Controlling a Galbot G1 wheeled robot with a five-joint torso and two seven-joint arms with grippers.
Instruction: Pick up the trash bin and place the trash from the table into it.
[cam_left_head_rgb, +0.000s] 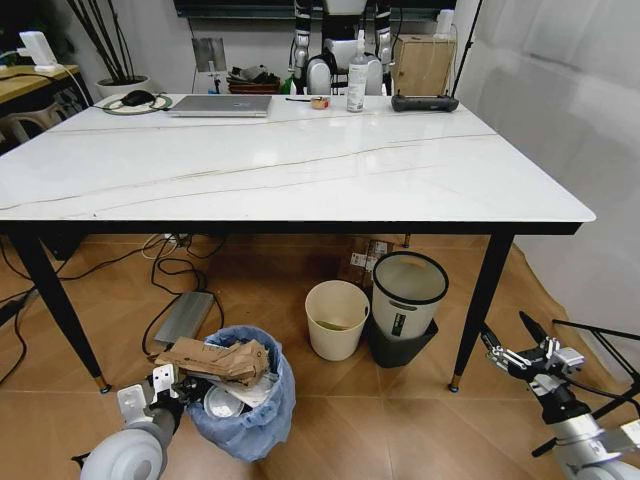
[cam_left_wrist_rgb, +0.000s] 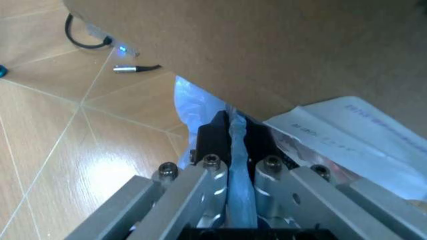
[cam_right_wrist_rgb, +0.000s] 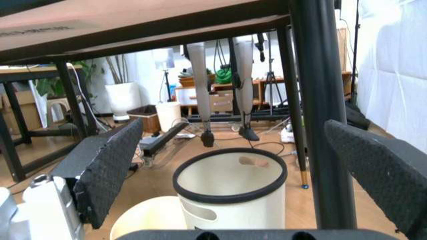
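Note:
The trash bin (cam_left_head_rgb: 248, 412), lined with a crinkly light-blue bag, stands on the floor under the table's near left side. In it lies trash: a brown paper bag (cam_left_head_rgb: 215, 358), a white lid (cam_left_head_rgb: 222, 402) and white paper (cam_left_wrist_rgb: 347, 132). My left gripper (cam_left_head_rgb: 183, 386) is at the bin's near-left rim. In the left wrist view the left gripper (cam_left_wrist_rgb: 237, 142) is shut on the blue bag's edge (cam_left_wrist_rgb: 193, 100), under the brown paper bag (cam_left_wrist_rgb: 300, 50). My right gripper (cam_left_head_rgb: 506, 336) hangs open low beside the table's right front leg (cam_left_head_rgb: 480, 310), holding nothing. The marble table (cam_left_head_rgb: 300, 165) spreads ahead.
A cream bucket (cam_left_head_rgb: 336, 318) and a white-and-dark-grey bin (cam_left_head_rgb: 408, 300) stand under the table; the right wrist view faces that bin (cam_right_wrist_rgb: 230, 195) and the leg (cam_right_wrist_rgb: 323, 100). A laptop (cam_left_head_rgb: 220, 105), spray bottle (cam_left_head_rgb: 357, 70) and black controller (cam_left_head_rgb: 424, 102) sit at the far edge. Cables (cam_left_head_rgb: 175, 270) lie on the floor.

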